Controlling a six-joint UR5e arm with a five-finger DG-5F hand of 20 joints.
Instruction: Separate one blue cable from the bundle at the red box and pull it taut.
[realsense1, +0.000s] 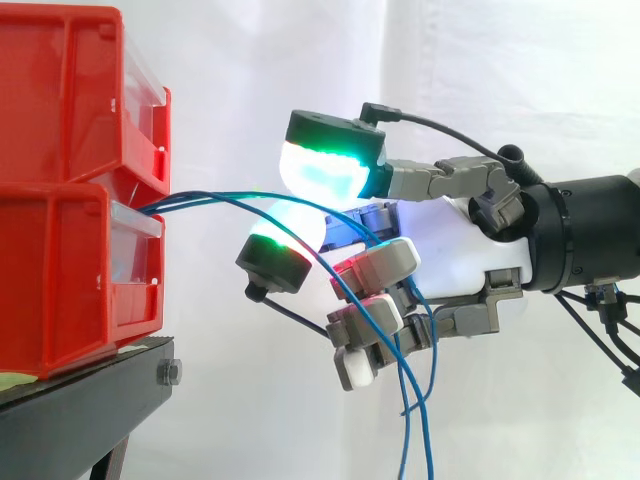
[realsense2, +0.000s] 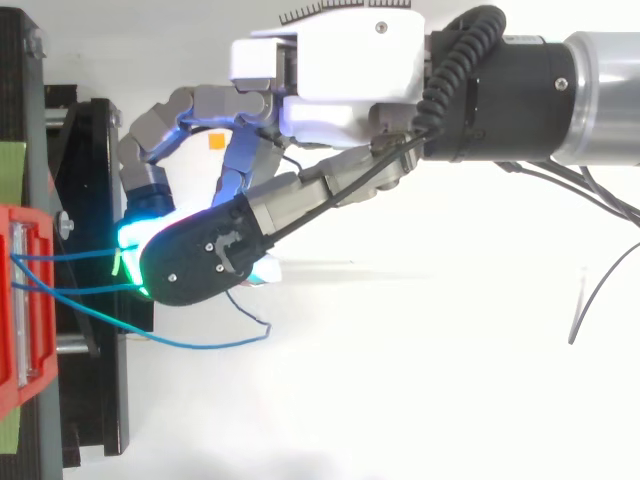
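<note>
Pinching is what the hand (realsense1: 455, 250) is doing, as far as I am judging it: its fingers are curling in, and two green pads (realsense1: 320, 170) are closing from above and below on one cable (realsense1: 235, 196) near the box (realsense1: 70, 270). The gap between those pads is looking almost nil from the side, though the upper pad is partly hiding the contact itself.

The rest of the bundle (realsense1: 405, 430) is coming out of the slot above the box, crossing in front of the lower curled fingers and drooping slack below the palm. From above, two strands are running level from the box (realsense2: 25, 300) to the pads, and a third strand (realsense2: 190, 345) is sagging in a loop beside them.

The cable's long axis is lying along the line from box to hand, with the box on the side away from the wrist. So the coming pull is probably needing to go straight back along that axis, away from the box. The slack strands draping over the lower fingers are risking being dragged along.
</note>
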